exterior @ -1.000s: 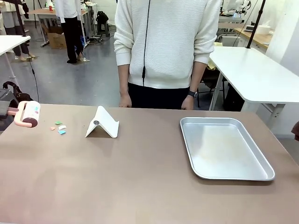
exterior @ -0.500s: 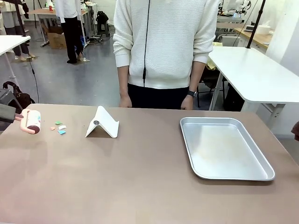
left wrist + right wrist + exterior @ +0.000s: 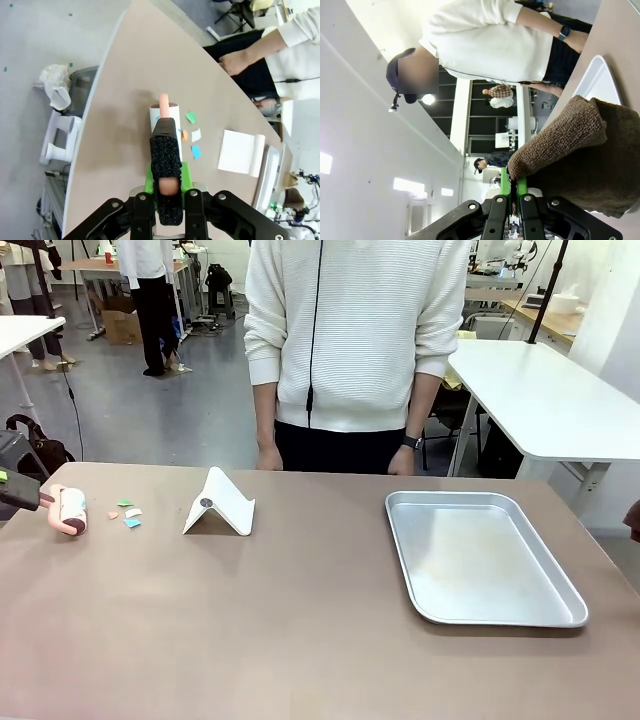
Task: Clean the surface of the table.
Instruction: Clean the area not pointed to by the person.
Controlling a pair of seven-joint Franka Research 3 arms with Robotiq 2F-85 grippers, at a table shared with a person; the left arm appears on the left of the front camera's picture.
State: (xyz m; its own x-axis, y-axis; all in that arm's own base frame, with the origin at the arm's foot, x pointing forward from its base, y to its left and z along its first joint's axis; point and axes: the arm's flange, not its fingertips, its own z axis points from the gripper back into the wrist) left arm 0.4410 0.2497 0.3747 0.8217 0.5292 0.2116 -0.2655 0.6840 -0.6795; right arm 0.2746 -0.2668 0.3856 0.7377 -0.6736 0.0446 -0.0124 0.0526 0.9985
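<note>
The brownish table [image 3: 300, 620] has a few small coloured paper scraps [image 3: 126, 513] at its far left. My left gripper [image 3: 14, 486] is at the table's left edge, shut on the handle of a pink lint roller [image 3: 68, 509] whose white roll hovers over the table just left of the scraps. In the left wrist view the gripper [image 3: 166, 184] clamps the pink handle, with the roller [image 3: 164, 114] ahead and the scraps [image 3: 192, 136] beside it. My right gripper [image 3: 512, 183] is shut on a brown towel [image 3: 580, 150]; a dark bit of it [image 3: 634, 520] shows at the right edge.
A white folded stand [image 3: 220, 504] sits right of the scraps. A shiny metal tray [image 3: 480, 556] lies at the right. A person in a white sweater [image 3: 355, 330] stands at the far side, hands hanging at the table's edge. A white table [image 3: 555, 400] stands behind right.
The lint roller has come down from a raised position and shifted slightly right; its roll now hovers just above the table beside the scraps. The person and the other things have not moved.
</note>
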